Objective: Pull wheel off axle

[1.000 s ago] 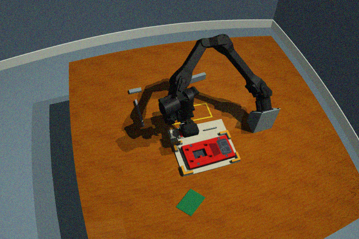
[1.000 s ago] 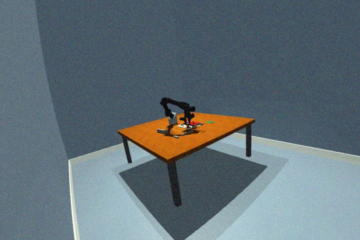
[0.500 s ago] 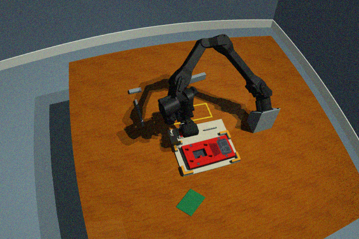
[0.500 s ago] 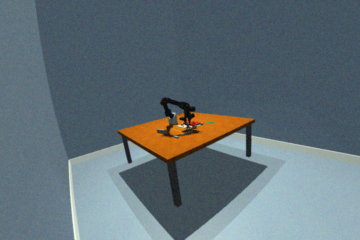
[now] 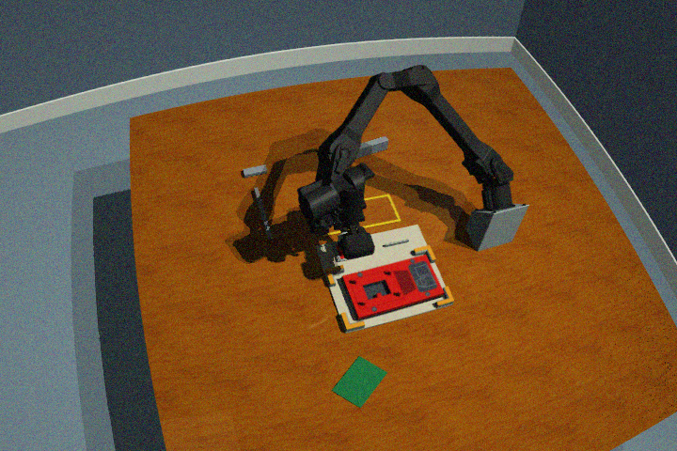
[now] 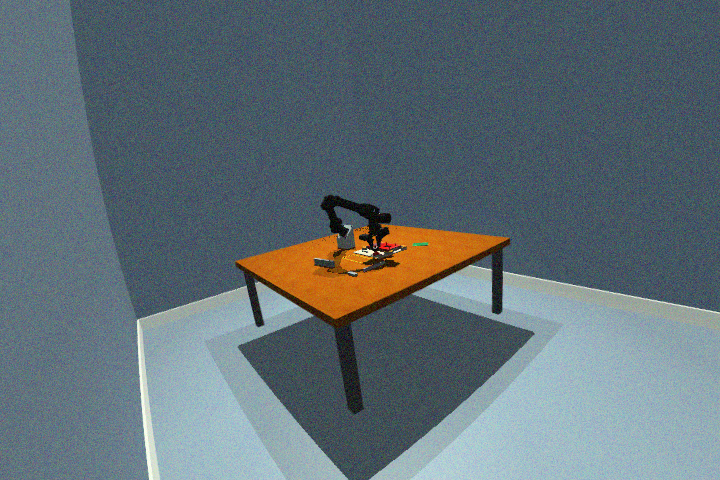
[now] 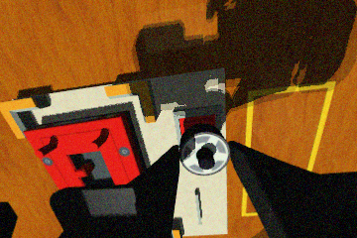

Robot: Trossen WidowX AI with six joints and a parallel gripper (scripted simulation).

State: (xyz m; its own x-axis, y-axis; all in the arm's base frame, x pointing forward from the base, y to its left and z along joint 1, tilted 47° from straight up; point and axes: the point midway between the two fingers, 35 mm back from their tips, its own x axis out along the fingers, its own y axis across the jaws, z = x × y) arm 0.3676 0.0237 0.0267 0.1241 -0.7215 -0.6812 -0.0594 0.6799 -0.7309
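Note:
The wheel (image 7: 217, 158) is a small silver spoked disc with a dark rim and a dark centre, seen face-on in the wrist view. My gripper (image 7: 202, 148) (image 6: 375, 247) is shut on it, with one black finger at each side. The wheel is over the pale board (image 7: 216, 198) (image 5: 414, 234), beside a red block (image 7: 196, 122) partly covered by it. The axle is not clearly visible, and I cannot tell whether the wheel still sits on it. The marked area is a yellow outline (image 7: 248, 149) (image 5: 394, 207) on the table beside the board, partly hidden by the arm in the top view.
A red plate (image 5: 371, 308) (image 7: 122, 134) lies on the board between orange corner pieces (image 5: 351, 325). A green sheet (image 5: 359, 381) (image 6: 420, 244) lies in front. Grey bars (image 5: 254, 171) (image 5: 376, 146) lie beyond the marked area. A grey panel (image 5: 501, 228) stands at the arm's base.

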